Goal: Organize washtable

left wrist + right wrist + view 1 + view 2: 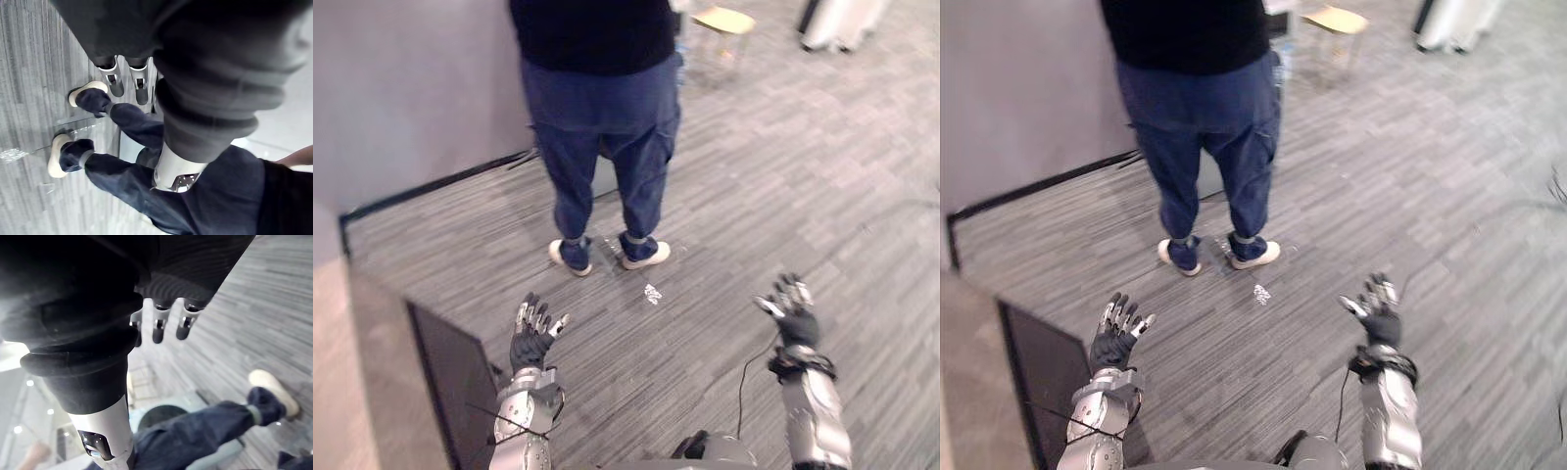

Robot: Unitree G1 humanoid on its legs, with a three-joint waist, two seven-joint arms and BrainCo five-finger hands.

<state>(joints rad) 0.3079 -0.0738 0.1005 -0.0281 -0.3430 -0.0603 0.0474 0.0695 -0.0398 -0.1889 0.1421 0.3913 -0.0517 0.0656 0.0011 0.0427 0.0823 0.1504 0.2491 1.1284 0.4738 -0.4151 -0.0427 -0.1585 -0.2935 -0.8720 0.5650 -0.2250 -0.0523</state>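
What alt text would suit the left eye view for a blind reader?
The left hand and right hand are held open and empty above a grey plank floor. A person in blue trousers and white shoes stands just ahead.

Person (597, 127) in dark top, blue trousers, white shoes (646, 257) stands on grey plank floor (783, 176), near grey wall (411, 88). Small white scrap (652, 293) just beside shoes. Pale-topped stool (724, 20) behind person.
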